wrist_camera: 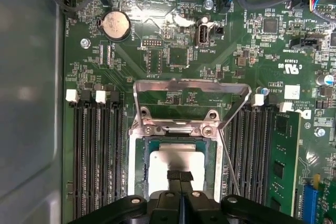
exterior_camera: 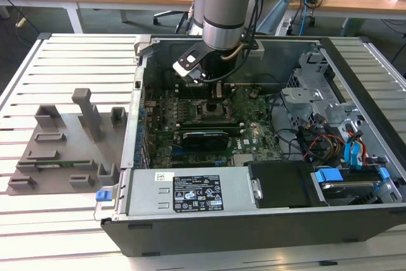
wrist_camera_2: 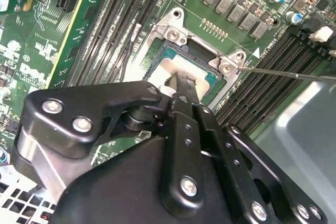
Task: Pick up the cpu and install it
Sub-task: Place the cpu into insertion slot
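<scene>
Gripper (wrist_camera: 179, 174) fingers closed together, nothing held, tips at top of cpu (wrist_camera: 161, 163). Cpu lies flat in mobo socket (wrist_camera: 138, 174); load plate (wrist_camera: 189, 83) flipped up. PC case (exterior_camera: 254, 230) open.

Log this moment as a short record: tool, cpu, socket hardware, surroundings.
tool: fingers closed together, tips at the middle of the cpu's top; contact not certain
cpu: lying flat in the socket, silver top up
load plate: hinged open, clear of the cpu
lever: thin wire, unlatched, slanting beside the socket
setting: open computer case on a slatted table
other: grey fixture blocks on the table at the exterior view's left
</scene>
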Robot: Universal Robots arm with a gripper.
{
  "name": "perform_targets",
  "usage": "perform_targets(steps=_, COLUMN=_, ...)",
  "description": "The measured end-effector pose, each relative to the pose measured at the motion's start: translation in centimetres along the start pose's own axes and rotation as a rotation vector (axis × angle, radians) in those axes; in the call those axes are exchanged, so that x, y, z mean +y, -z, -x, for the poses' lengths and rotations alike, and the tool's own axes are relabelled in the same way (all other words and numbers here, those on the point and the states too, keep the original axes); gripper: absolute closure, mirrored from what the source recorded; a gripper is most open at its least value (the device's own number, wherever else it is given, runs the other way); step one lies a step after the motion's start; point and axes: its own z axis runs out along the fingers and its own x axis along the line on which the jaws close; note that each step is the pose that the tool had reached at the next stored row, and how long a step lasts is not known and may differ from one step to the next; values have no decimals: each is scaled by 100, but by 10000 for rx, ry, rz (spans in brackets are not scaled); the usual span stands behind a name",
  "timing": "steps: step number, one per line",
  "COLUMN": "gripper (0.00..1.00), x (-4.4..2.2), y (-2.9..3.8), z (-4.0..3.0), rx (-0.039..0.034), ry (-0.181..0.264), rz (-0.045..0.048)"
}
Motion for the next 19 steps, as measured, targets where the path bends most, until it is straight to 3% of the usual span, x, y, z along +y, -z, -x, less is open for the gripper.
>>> perform_targets(steps=4, gripper=89, x=3, y=-29, z=0, rx=-8, ry=18, rz=-6)
perform_targets(steps=7, gripper=89, x=61, y=-35, z=1, rx=0, ry=20, rz=-3)
perform_targets(steps=9, gripper=89, x=64, y=-25, z=-1, rx=15, ry=19, rz=7)
perform_targets(steps=10, gripper=89, x=62, y=9, z=1, rx=9, ry=20, rz=2)
perform_targets(steps=15, gripper=89, x=51, y=323, z=20, rx=1, ry=20, rz=-3)
perform_targets(steps=19, gripper=89, x=45, y=499, z=30, rx=2, ry=20, rz=-3)
